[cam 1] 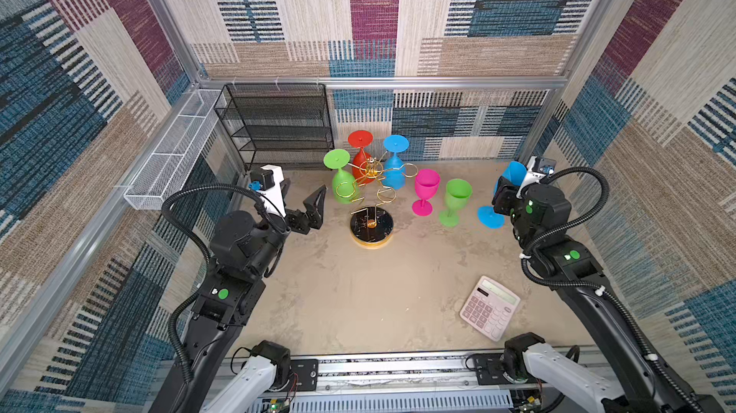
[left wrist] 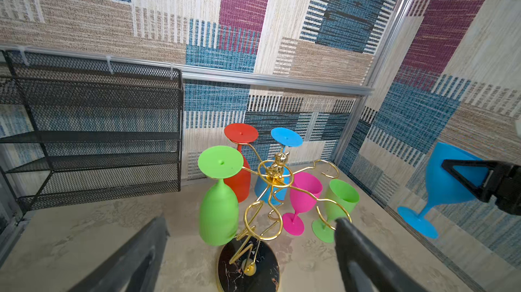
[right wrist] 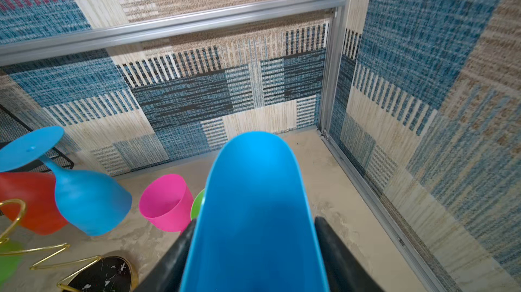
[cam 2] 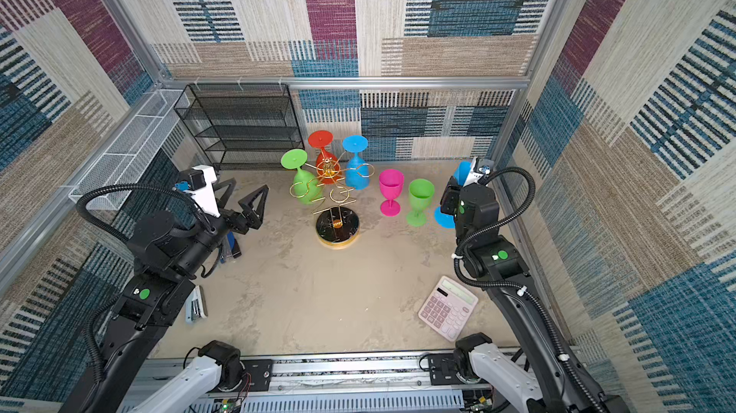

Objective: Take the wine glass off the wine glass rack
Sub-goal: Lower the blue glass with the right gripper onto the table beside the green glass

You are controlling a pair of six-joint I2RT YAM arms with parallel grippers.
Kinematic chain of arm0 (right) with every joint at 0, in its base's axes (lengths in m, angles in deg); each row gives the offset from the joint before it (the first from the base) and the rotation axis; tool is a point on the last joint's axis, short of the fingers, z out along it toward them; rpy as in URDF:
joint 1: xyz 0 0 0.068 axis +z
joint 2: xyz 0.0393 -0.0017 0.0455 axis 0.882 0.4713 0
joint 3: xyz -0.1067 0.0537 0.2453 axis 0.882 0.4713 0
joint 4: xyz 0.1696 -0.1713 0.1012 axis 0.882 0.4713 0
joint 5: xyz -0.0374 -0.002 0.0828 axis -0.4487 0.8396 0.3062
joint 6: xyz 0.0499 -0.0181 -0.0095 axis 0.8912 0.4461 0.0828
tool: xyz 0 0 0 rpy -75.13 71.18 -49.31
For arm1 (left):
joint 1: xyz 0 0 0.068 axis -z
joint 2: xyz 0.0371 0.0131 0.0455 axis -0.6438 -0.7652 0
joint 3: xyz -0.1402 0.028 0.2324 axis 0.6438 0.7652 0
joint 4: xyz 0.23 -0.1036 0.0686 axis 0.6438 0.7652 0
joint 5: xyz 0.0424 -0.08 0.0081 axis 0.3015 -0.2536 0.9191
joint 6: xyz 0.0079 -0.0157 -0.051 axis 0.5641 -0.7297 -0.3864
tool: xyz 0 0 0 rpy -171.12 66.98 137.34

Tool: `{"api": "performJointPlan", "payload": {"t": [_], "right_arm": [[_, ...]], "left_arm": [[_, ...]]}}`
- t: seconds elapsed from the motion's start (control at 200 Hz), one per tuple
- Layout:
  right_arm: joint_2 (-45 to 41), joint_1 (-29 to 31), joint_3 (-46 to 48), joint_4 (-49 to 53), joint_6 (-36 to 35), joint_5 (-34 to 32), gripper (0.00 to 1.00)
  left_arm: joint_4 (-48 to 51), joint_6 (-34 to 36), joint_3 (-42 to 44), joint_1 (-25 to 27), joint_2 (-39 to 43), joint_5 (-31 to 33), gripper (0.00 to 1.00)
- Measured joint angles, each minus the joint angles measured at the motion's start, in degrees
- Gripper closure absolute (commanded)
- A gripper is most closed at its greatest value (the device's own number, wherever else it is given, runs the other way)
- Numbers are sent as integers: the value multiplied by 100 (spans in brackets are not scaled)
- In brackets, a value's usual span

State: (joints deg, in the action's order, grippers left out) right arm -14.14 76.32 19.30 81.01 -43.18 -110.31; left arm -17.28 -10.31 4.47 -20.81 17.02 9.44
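Both top views: right arm (cam 1: 545,208) covers most of blue wine glass (cam 1: 515,174); we see only bowl part and foot. Right wrist view: right gripper (right wrist: 253,248) fingers (right wrist: 329,240) cut by lower edge, stem out of frame, green upright glass (right wrist: 198,204) almost all behind blue bowl. Left wrist view: left gripper (left wrist: 251,221) fingers (left wrist: 135,254) blurred, cut by lower edge; wine glass rack (left wrist: 277,168) base cut too. Pale thing (cam 2: 195,305) under left arm (cam 2: 159,239) half hidden, we cannot name it.
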Motion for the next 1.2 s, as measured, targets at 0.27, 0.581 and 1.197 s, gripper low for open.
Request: {"api": "performJointPlan", "payload": {"t": [0.27,0.581,1.197], "right_arm": [[525,-881,850,-881,-26,560,43],[1182,-1274,1644,-2507,-39,730,43],[2638,-1370,1578,-3897,-404,975,40]], "left_arm": [[-28,197,118,-2,-4,339,2],[-186,358,203,-39,-94,632,1],[-280,494,396,-107,-70,894,1]]}}
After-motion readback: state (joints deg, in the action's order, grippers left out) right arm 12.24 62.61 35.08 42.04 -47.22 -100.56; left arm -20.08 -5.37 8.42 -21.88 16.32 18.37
